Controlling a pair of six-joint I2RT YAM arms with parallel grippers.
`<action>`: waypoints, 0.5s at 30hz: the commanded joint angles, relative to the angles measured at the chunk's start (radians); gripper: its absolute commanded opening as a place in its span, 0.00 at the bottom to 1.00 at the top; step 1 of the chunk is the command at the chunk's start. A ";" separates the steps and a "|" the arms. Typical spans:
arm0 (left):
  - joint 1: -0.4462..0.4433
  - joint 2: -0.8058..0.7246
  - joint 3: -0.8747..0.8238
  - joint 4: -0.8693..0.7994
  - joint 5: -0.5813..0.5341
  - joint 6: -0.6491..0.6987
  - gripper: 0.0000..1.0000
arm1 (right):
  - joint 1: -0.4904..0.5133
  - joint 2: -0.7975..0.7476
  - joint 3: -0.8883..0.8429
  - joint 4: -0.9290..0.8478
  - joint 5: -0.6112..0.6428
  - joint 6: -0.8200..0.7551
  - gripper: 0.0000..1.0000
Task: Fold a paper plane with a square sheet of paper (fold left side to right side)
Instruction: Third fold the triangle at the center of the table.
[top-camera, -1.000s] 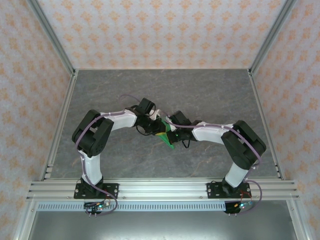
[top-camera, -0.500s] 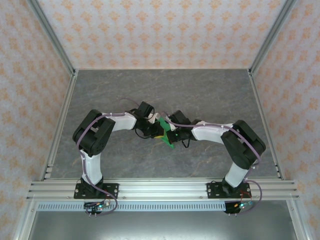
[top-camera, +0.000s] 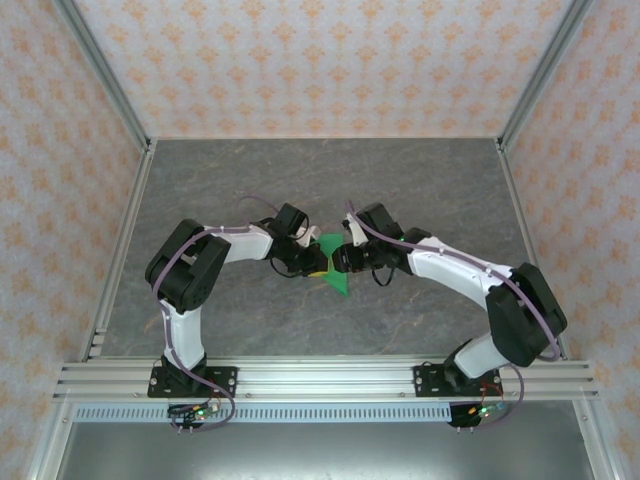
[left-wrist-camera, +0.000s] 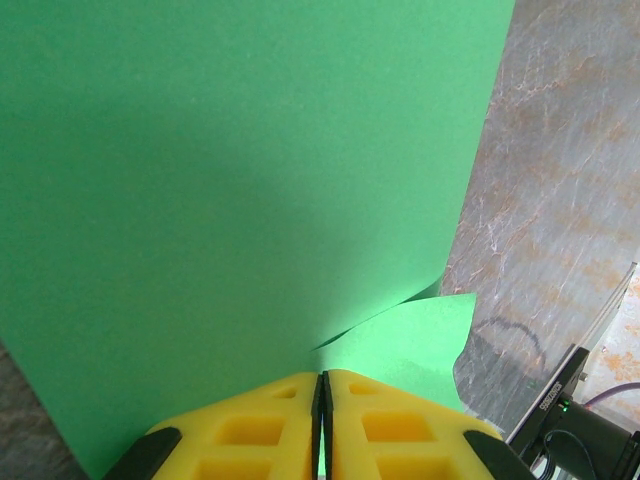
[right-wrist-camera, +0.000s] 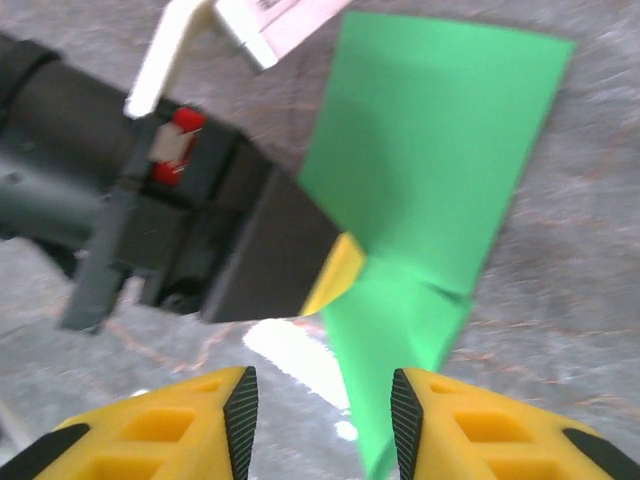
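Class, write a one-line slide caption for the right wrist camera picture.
Jaws apart, the right tool faces the green paper pinched by the left tool over the grey table.

Sheet of paper (top-camera: 337, 280): bright green, plain, unmarked. It is folded into a narrower layered shape that tapers to a point toward the near edge. One edge is pinched between the closed pads of the left hand (left-wrist-camera: 321, 390). A loose flap curls out beside the grip. The sheet rests on the worktop (top-camera: 420, 190).
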 joint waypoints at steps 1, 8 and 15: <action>-0.007 0.028 -0.025 -0.049 -0.093 0.007 0.12 | 0.002 0.020 -0.035 0.020 -0.211 0.125 0.39; -0.007 0.028 -0.019 -0.049 -0.093 0.006 0.12 | 0.003 0.121 -0.046 0.075 -0.250 0.212 0.36; -0.007 0.023 -0.019 -0.059 -0.094 0.011 0.12 | 0.002 0.207 -0.041 0.096 -0.243 0.229 0.35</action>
